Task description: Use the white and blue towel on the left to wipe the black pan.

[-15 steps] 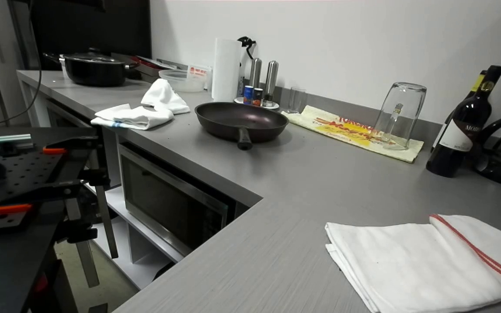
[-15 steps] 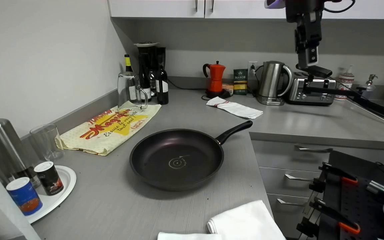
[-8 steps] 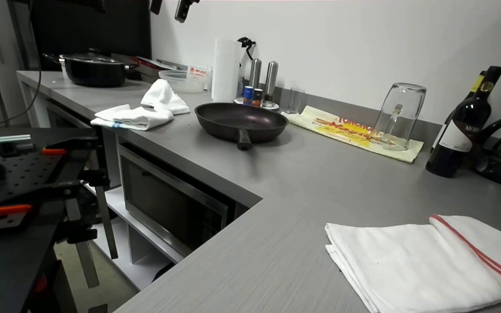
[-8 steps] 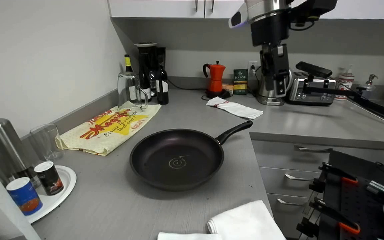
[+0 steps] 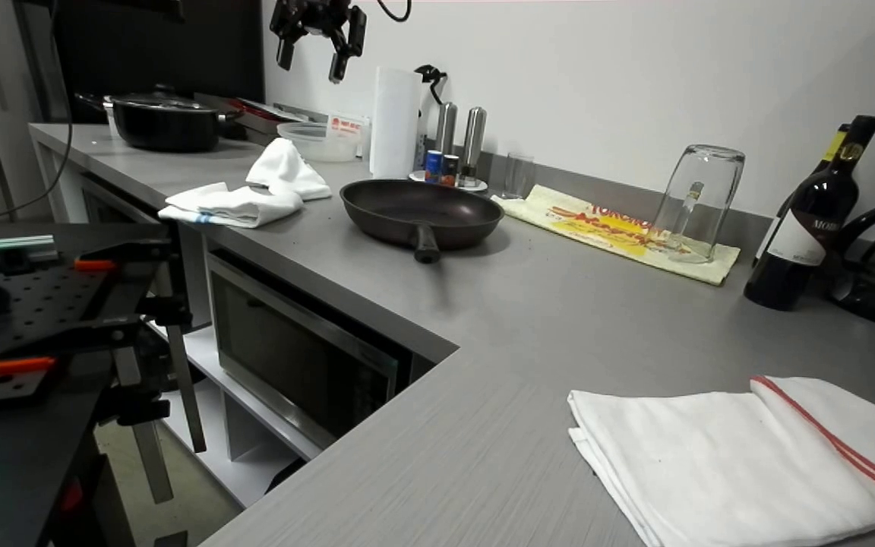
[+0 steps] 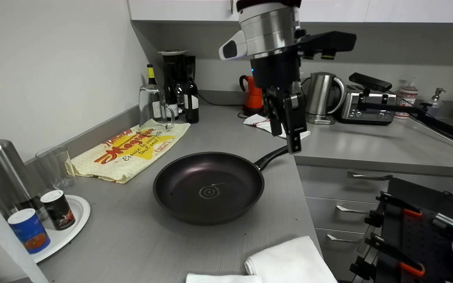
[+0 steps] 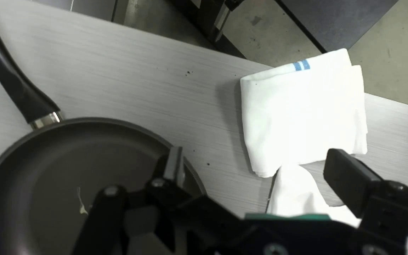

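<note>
The white towel with blue stripes [image 5: 229, 205] lies folded at the counter's edge; it shows whole in the wrist view [image 7: 303, 109] and partly, at the bottom, in an exterior view [image 6: 291, 261]. A second bunched white cloth [image 7: 296, 191] touches it. The black pan [image 6: 209, 188] sits upright beside them, also in the wrist view [image 7: 83, 152], its handle pointing away from the towel. My gripper [image 5: 311, 62] is open and empty, high above the counter. In the wrist view [image 7: 255, 157] one finger overlaps the pan's rim and the other lies over the towels' side.
A paper towel roll [image 5: 396, 121] and a white plate [image 6: 83, 210] with canisters and steel mills stand by the wall. A yellow cloth [image 6: 128, 153] holds an upturned glass mug [image 5: 699, 201]. A red-striped white towel [image 5: 741, 456] lies farther along. The counter edge [image 7: 175, 42] runs beside the towel.
The arm has come down and, in an exterior view, moved left toward the pan; its gripper has come into sight from above in the other exterior view. The pan and towels have not moved.
</note>
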